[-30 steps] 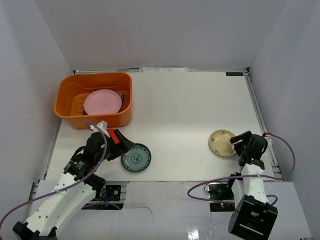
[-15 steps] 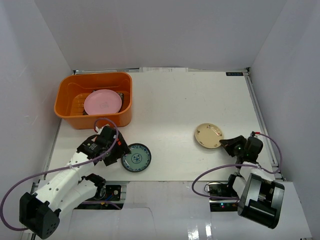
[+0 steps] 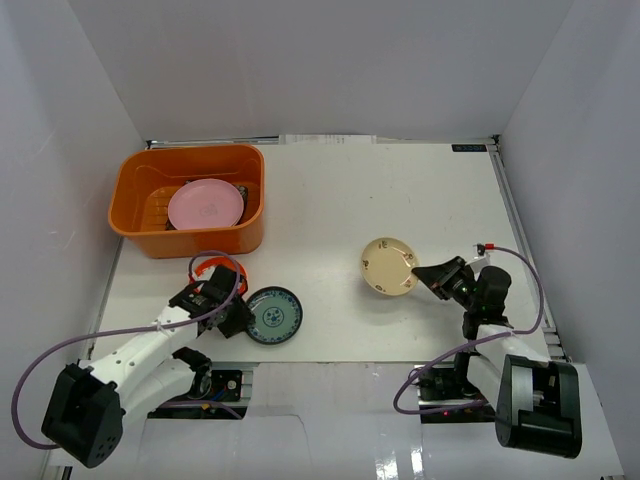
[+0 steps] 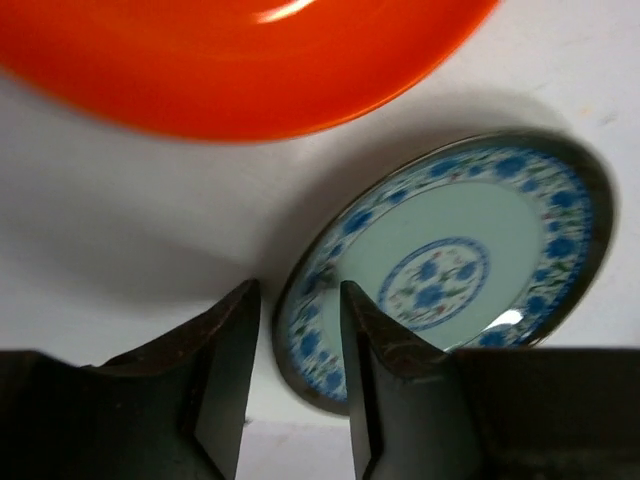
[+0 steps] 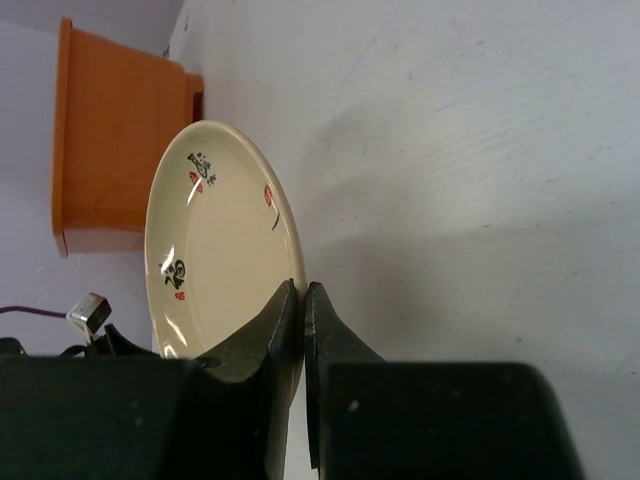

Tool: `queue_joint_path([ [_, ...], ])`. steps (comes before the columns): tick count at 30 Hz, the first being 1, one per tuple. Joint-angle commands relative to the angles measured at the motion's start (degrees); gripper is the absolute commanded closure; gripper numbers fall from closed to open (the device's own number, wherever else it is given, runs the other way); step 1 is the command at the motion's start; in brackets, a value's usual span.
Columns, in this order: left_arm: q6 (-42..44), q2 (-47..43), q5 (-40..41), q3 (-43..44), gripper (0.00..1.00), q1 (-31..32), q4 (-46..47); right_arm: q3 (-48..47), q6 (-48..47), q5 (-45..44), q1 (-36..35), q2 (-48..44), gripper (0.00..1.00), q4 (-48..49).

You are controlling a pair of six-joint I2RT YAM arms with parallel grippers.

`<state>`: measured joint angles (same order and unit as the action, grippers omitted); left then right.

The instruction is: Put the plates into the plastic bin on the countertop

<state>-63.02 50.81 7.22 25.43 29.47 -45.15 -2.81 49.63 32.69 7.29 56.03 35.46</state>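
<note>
Right pincer (image 3: 432, 277) is clamped on the near-right rim of the cream plate (image 3: 388, 267), its fingers (image 5: 270, 340) pressed together on the thin edge in the wrist view. This plate sits right of centre over the worktop (image 3: 340, 190), decorated face up; whether its far edge rests on the surface cannot be told. Left pincer (image 3: 243, 310) has its fingers apart, straddling the left rim of the blue-green patterned plate (image 3: 275, 316), which lies flat near the front edge. The left arm (image 3: 150, 345) hides most of the orange-red plate (image 3: 200, 261); only an arc shows. The plastic bin (image 3: 135, 215) stands at the far left, long axis running left to right. Inside it the pink plate (image 3: 205, 207) lies face up over darker dishes (image 3: 243, 190), of which only slivers show.
</note>
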Motion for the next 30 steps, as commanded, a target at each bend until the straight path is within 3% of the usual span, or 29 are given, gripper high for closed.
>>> queue_joint_path([
  [1, -0.96, 2.8, -1.68, -4.5, 0.53, 0.23, 9.97, 1.58, 1.35, 3.26, -2.01, -1.1, 0.92, 5.66],
  [6, 0.27, -0.16, -3.18, -6.71, 1.0, 0.41, 13.24, 1.14, 1.61, 3.44, -4.65, -1.62, 0.92, 6.37],
  [13, 6.23, -12.3, -11.7, -0.66, 1.0, 0.85, 16.49, -0.7, 2.58, 3.7, -5.44, -4.26, 0.92, 4.79],
  [17, 10.37, -10.74, -9.34, 12.41, 1.0, 0.85, 16.67, -2.99, 4.69, 4.23, -5.36, -4.79, 0.92, 5.05],
  [20, 14.15, -5.38, -4.26, 18.93, 1.0, 0.85, 17.72, -5.0, 6.62, 4.31, -5.36, -5.49, 0.92, 5.76],
  [26, 21.61, 1.9, 15.17, 31.51, 1.0, 0.06, 24.92, -8.79, 5.93, 4.76, -5.53, -7.77, 0.92, 1.99],
  [30, 24.35, 8.07, 16.52, 35.21, 1.0, -7.92, 29.13, -12.03, 1.27, 3.0, -8.59, -8.22, 0.92, -3.72],
])
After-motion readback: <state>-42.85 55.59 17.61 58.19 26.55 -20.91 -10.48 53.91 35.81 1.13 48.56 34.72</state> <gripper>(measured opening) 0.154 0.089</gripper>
